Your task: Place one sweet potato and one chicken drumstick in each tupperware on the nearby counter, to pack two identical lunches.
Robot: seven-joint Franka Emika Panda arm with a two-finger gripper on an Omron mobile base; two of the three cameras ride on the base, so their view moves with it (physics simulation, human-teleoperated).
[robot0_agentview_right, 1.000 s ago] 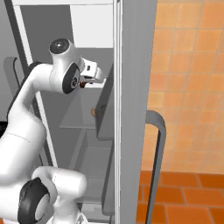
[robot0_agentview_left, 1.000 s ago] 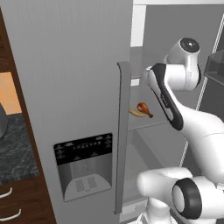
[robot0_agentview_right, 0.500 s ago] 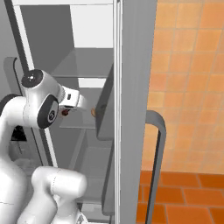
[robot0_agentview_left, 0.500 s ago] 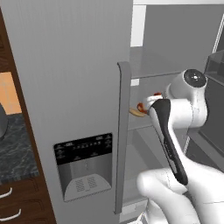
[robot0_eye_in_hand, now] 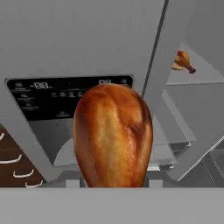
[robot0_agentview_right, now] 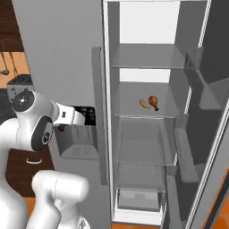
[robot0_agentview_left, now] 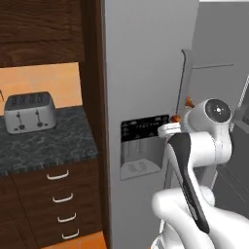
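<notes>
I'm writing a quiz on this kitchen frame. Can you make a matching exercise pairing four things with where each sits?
Things:
1. chicken drumstick
2. second drumstick
3. toaster
4. dispenser panel

Places:
A. on the counter
B. on a shelf inside the open fridge
C. held in the end effector
D. on the closed fridge door

Pairs: 1-C, 2-B, 3-A, 4-D

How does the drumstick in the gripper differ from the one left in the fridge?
The held drumstick stands upright between the gripper's fingers, in front of the closed fridge door; the other drumstick lies on its side on a glass fridge shelf, beside a pale food item. The held one is off any surface; the other rests untouched. Both are roasted golden-brown.
</notes>
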